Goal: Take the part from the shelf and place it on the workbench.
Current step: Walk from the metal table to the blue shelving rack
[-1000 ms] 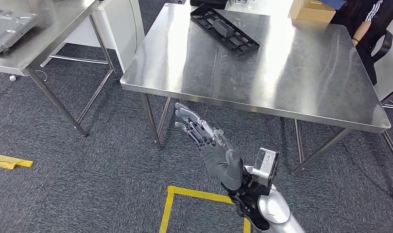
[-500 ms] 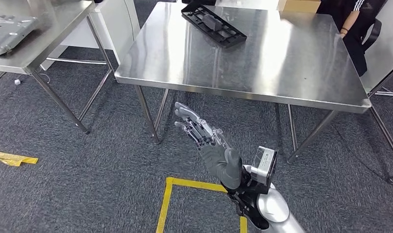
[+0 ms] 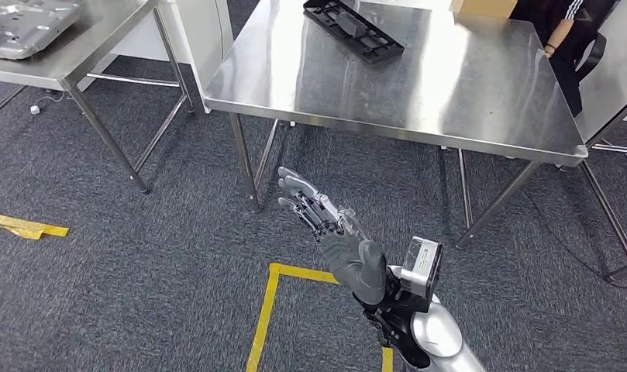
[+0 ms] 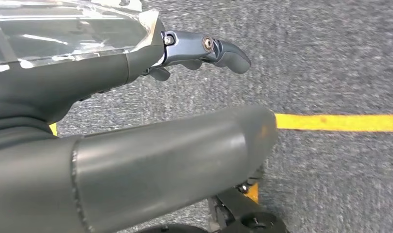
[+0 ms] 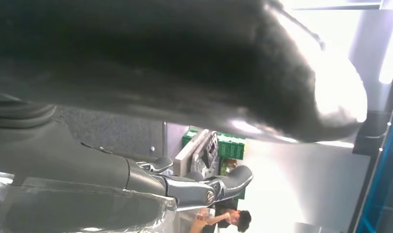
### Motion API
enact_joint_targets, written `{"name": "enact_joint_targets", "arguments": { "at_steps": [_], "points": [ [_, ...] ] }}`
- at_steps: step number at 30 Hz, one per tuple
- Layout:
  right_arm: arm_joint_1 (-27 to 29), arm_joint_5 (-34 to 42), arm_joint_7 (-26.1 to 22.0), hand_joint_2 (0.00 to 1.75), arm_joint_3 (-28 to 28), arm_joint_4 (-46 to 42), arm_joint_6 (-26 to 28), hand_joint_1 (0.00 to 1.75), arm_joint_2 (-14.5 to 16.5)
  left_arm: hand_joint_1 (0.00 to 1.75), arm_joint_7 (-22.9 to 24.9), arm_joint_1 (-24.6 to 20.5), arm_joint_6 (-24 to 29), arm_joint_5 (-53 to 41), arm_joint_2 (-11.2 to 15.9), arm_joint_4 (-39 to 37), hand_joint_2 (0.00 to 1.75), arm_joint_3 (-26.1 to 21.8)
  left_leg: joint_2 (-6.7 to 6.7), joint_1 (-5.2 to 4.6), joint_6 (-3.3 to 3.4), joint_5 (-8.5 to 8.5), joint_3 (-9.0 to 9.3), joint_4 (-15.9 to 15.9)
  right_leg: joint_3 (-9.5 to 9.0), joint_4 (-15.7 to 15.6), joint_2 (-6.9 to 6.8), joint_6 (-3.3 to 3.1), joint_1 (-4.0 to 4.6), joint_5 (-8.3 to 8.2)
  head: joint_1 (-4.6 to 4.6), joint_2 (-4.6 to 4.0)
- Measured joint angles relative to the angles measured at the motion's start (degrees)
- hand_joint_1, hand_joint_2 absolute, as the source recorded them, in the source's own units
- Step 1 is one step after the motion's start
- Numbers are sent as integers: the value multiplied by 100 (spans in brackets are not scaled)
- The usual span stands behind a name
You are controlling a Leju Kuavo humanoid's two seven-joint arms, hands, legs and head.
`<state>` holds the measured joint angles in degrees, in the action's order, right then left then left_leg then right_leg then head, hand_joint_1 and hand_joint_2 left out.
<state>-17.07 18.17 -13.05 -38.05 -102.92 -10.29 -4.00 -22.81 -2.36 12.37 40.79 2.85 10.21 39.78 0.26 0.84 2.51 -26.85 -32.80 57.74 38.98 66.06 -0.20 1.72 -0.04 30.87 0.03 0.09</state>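
Extended before the square stainless-steel workbench (image 3: 418, 85), the robot's right hand (image 3: 329, 232) is hanging empty, fingers spread wide; the left hand (image 4: 136, 126) is hanging empty over carpet. The black ribbed plastic part (image 3: 353, 29) is lying near the workbench's far edge, still to be reached and grasped.

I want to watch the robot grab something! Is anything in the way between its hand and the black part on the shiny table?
Nothing visible. The right hand is open over the carpet, short of the table. The black part lies at the table's far side, with bare tabletop before it.
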Motion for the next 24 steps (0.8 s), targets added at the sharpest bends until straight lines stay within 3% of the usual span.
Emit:
{"name": "enact_joint_targets", "arguments": {
  "at_steps": [1, 2, 4, 5, 6, 8, 9, 10, 11, 12, 13, 14, 16, 17, 18, 19, 21, 23, 24],
  "points": [
    [8, 0, 1, 0, 0, 0, 0, 0, -2, 0, 1, 1, -3, -1, 3, 0, 0, 0, 9, -2, 6, 74, -91, 2, 54, 343, 2, 0, -10, 201, 8, 0],
    [19, -1, 1, 0, 0, 0, 0, 0, -7, 0, 2, 1, -5, -3, 3, 0, 0, 1, 16, -3, 0, 150, -187, 5, 52, 622, 2, 36, -19, 284, 9, 0],
    [37, -2, 1, 0, 1, 0, 0, 0, -16, 0, 3, 1, -8, -17, 1, 0, 0, 2, 32, -3, -22, 306, -382, 10, -171, 713, 2, 171, -36, 131, 11, 0],
    [42, -4, 1, 0, 1, 0, 1, 0, -20, 0, 3, 0, -9, -29, -1, 0, 0, 2, 36, -3, -40, 386, -474, 11, -412, 491, 1, 230, -44, 2, 10, 0],
    [42, -8, 2, 0, 2, -3, 1, 0, -22, 0, 3, -2, -10, -39, -2, 0, 0, 2, 37, -5, -64, 458, -546, 13, -734, 107, 1, 245, -48, -50, 9, 0],
    [37, -19, 2, 0, 3, -15, 6, 0, -22, 0, 3, -8, -13, -52, -1, 0, 0, 2, 37, -16, -127, 602, -630, 3, -1340, -761, 9, 163, -14, 80, 4, 0],
    [34, -25, 2, 0, 4, -21, 10, 0, -25, 0, 3, -10, -13, -53, 1, 0, 0, 2, 39, -18, -162, 674, -642, -14, -1492, -1025, 15, 102, 8, 161, 7, 0],
    [35, -32, 1, 0, 5, -24, 20, 0, -27, 0, 4, -10, -14, -55, 2, -1, 0, 3, 41, -18, -199, 750, -647, -41, -1526, -1145, 20, 44, 31, 184, 6, 0],
    [38, -38, 1, 0, 6, -23, 36, 0, -31, 0, 7, -6, -16, -58, 6, -5, 0, 4, 39, -6, -235, 806, -657, -70, -1462, -1130, 20, -12, 7, 131, 5, 0],
    [40, -45, 0, 0, 5, -23, 50, 0, -34, 0, 11, -3, -18, -62, 9, -9, 0, 6, 29, 7, -268, 759, -685, -50, -1410, -1131, 13, -68, -12, 67, 1, 0],
    [44, -50, -2, 0, 5, -22, 64, 0, -36, 0, 17, 2, -21, -70, 12, -13, 0, 10, 16, 17, -293, 599, -728, 39, -1349, -1134, 4, -134, -33, -6, -11, 0],
    [47, -54, -3, 0, 4, -22, 73, 0, -37, 0, 22, 4, -22, -76, 13, -16, 0, 14, 1, 29, -313, 301, -791, 263, -1274, -1139, -5, -191, -52, -86, -22, 0],
    [53, -60, -6, 0, 4, -22, 78, 0, -37, 0, 26, 3, -24, -87, 14, -15, 0, 19, -15, 36, -346, -354, -917, 1006, -1115, -1129, -17, -256, -28, -243, -38, 0],
    [57, -63, -6, 0, 3, -22, 79, 0, -37, 0, 25, 1, -24, -89, 15, -15, 0, 20, -18, 39, -363, -510, -947, 1389, -1024, -1120, -20, -261, -17, -324, -42, 0],
    [61, -64, -6, 0, 3, -22, 79, 0, -38, 0, 26, -1, -24, -93, 17, -15, 0, 20, -18, 42, -378, -485, -919, 1630, -930, -1102, -22, -252, -10, -400, -42, 0],
    [64, -64, -6, 0, 2, -22, 79, 0, -38, 0, 26, -3, -24, -98, 17, -15, 0, 20, -17, 48, -385, -350, -809, 1689, -826, -1074, -22, -236, -9, -467, -43, 0],
    [68, -64, -7, 0, 2, -24, 79, 0, -39, 0, 26, -16, -24, -109, 17, -15, 0, 20, -20, 66, -383, -118, -300, 1219, -623, -978, -20, -181, -14, -560, -45, 0],
    [67, -64, -12, 0, 5, -32, 79, 0, -39, 0, 26, -41, -24, -112, 20, -14, 0, 20, -40, 58, -353, -242, 292, 422, -472, -860, -26, -115, 4, -617, -43, 0],
    [66, -64, -14, 0, 7, -37, 79, 0, -39, 0, 25, -53, -24, -112, 21, -13, 0, 20, -52, 41, -328, -343, 455, 158, -422, -822, -33, -74, 12, -652, -41, 0]
  ]
}}
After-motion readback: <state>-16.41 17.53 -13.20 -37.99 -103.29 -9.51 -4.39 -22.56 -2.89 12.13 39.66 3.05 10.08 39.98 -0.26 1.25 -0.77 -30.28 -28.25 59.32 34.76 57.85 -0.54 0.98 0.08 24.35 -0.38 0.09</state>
